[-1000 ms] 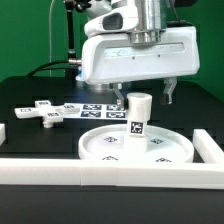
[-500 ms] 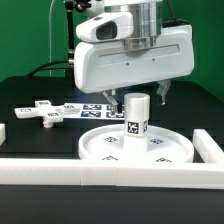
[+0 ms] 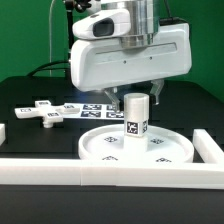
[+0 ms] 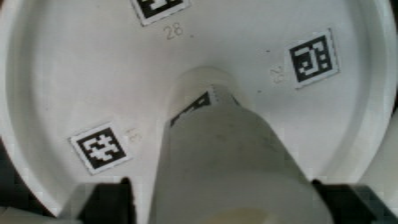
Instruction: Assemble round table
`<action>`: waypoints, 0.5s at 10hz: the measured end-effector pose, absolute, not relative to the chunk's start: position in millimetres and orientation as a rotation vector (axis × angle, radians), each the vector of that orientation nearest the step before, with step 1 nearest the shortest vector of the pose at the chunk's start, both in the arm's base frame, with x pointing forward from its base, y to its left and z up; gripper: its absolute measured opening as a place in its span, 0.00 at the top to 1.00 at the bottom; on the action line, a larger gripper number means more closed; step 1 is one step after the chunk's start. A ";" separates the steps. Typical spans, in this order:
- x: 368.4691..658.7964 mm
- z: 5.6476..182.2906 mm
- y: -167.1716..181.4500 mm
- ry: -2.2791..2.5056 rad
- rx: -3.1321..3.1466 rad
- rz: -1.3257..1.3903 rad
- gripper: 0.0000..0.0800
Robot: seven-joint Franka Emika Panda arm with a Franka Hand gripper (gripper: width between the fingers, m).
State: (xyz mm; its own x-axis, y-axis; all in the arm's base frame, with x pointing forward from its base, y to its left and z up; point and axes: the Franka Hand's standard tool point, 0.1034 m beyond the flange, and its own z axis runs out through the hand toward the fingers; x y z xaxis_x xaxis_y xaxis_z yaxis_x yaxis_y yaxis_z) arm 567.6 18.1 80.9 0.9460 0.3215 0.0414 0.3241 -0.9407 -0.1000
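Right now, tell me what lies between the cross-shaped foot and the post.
In the exterior view, the marker board lies flat between the cross-shaped foot and the post.

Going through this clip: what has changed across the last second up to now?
The gripper moved toward the exterior view's left, so its fingers now straddle the top of the post. They have not taken hold of it yet. The post stayed upright on the round disc, and the cross-shaped foot lies where it was.
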 end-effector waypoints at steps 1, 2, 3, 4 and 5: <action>567.6 80.9 18.1 -0.498 -2.995 -0.037 0.49; 567.6 80.9 18.1 -0.498 -2.995 -0.037 0.49; 567.6 80.9 18.2 -0.495 -2.995 -0.037 0.49; 567.7 81.0 18.3 -0.449 -3.002 -0.035 0.49; 567.4 81.0 21.6 -0.249 -3.022 -0.025 0.49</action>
State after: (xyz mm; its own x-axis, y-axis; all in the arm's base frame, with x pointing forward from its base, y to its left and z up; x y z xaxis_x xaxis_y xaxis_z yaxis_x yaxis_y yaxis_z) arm 567.4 21.6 81.0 0.9864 0.1622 0.0254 0.1640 -0.9806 -0.1077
